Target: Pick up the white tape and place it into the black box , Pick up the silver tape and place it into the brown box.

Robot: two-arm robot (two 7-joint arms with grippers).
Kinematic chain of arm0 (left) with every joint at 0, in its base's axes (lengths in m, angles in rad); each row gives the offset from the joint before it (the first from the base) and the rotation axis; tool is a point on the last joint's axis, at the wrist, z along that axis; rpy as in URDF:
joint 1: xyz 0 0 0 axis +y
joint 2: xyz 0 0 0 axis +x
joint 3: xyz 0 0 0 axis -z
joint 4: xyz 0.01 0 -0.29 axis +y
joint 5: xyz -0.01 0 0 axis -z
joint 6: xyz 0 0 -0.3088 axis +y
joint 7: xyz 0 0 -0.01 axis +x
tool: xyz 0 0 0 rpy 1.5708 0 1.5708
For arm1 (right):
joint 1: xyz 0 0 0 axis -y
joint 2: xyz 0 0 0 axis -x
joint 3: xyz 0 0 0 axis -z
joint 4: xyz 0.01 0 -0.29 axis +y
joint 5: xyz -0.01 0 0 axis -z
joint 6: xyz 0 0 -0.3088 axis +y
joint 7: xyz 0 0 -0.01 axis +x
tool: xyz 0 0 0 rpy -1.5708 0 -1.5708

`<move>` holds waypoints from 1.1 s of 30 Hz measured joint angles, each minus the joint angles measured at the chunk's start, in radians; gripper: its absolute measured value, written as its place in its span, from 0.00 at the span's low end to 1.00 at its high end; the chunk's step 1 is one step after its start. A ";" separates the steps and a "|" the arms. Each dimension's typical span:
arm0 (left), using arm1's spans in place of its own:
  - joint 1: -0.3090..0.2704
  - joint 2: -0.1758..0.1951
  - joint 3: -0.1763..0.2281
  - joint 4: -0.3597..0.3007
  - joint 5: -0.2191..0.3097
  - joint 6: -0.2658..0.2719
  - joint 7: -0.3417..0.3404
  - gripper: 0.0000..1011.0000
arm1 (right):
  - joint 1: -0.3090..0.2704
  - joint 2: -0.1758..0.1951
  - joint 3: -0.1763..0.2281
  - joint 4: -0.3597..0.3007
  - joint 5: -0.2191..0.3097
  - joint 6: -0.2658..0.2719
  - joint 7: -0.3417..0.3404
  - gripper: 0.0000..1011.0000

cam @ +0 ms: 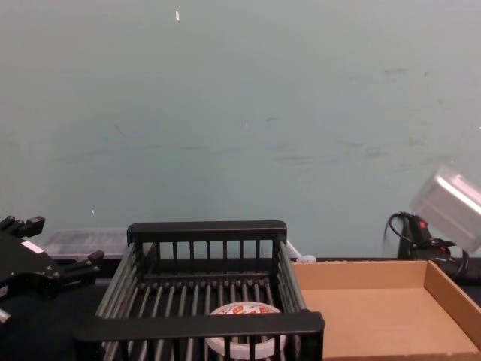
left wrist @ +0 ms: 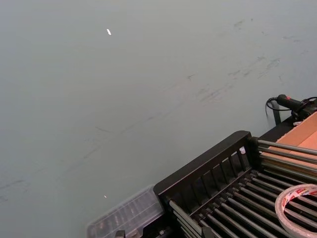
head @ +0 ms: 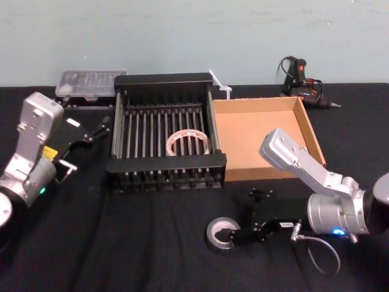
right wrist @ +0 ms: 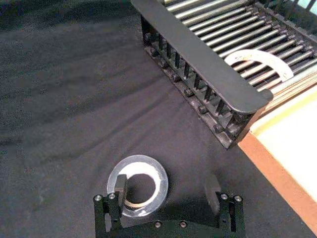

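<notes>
1. Black tablecloth [head: 152, 243] carries the silver tape [head: 212, 238], lying flat with its hole up, at the table's near side, in front of the black basket [head: 167, 163] by its right front corner.
2. My right gripper [head: 234, 236] is right on it, low, reaching leftward from my right side. The jaws are apart. On the wrist view one finger [right wrist: 120, 186] sits over the core and the other stands outside the roll, so one wall of the ring lies between them.
3. The roll is round, so it has no long axis to line up with. Closing across that wall looks like the grip.
4. The brown cardboard tray [head: 261, 134] lies beyond the roll and to the right, just beside the basket. My right arm is the nearer one.
5. The white tape [head: 188, 133] lies flat on the basket floor, so I judge that half done.
6. My left gripper [head: 100, 129] is parked left of the basket.
7. Hard to tell: whether either pad touches the roll yet. From the head, the gripper covers the roll's right side, and my arm cuts off the tray's near right corner.
</notes>
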 joint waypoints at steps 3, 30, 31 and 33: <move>0.000 0.000 0.000 0.000 0.000 0.000 0.000 0.99 | 0.007 -0.005 -0.009 0.012 -0.004 -0.002 -0.001 0.99; 0.000 0.000 0.000 0.000 0.000 0.000 0.000 0.99 | 0.022 -0.045 -0.029 0.064 -0.028 0.006 -0.023 0.99; 0.000 0.000 0.000 0.000 0.000 0.000 0.000 0.99 | 0.022 -0.045 -0.029 0.065 -0.028 0.006 -0.023 0.99; 0.000 0.000 0.000 0.000 0.000 0.000 0.000 0.99 | 0.022 -0.045 -0.029 0.065 -0.028 0.006 -0.023 0.99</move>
